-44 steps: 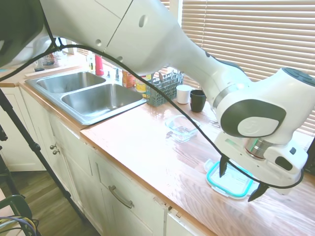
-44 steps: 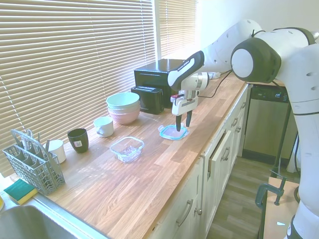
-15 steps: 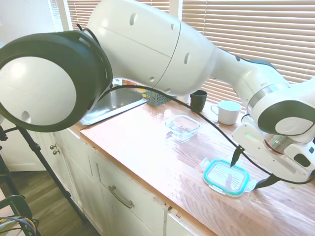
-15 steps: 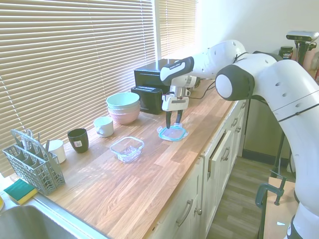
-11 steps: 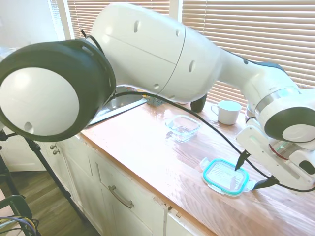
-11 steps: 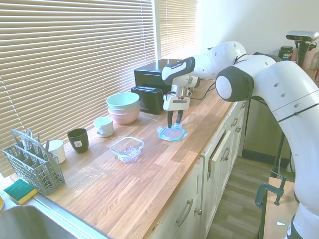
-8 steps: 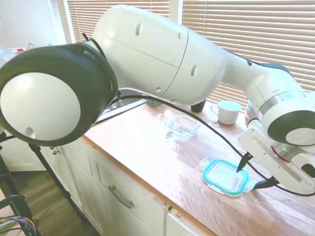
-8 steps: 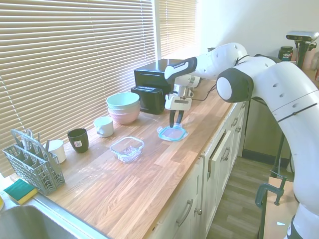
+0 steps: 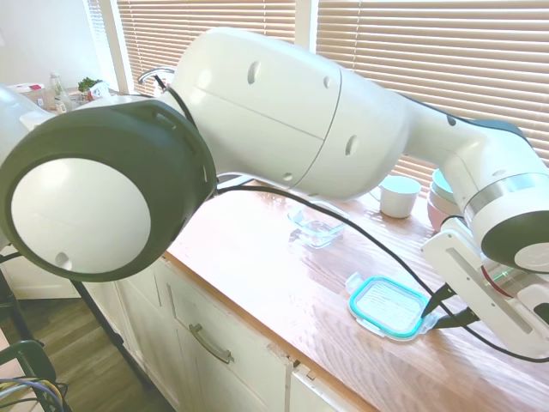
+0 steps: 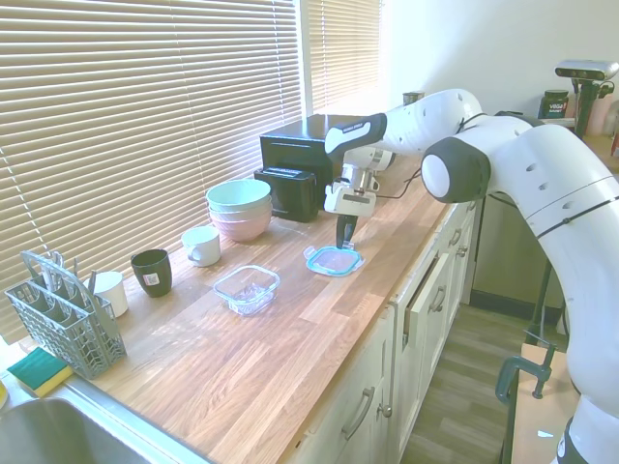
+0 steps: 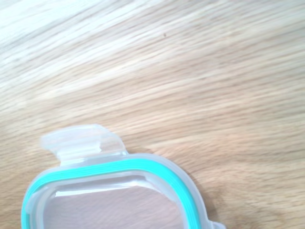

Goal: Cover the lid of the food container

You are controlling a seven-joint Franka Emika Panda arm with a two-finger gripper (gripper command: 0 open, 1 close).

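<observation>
Gripper (image 10: 345,235) is partly open; it is positioned at lid (image 10: 334,259) edge. Lid lies flat on desk (image 10: 242,358), food container (image 10: 247,288) uncovered; pickup and placement remain.

You only get one end of the lid (image 11: 114,191) in the wrist view; the rest runs off the frame edge. In the first exterior view the arm blocks most of the stacked bowls (image 9: 439,190). End effector (image 10: 345,235) fingers are partly open.
</observation>
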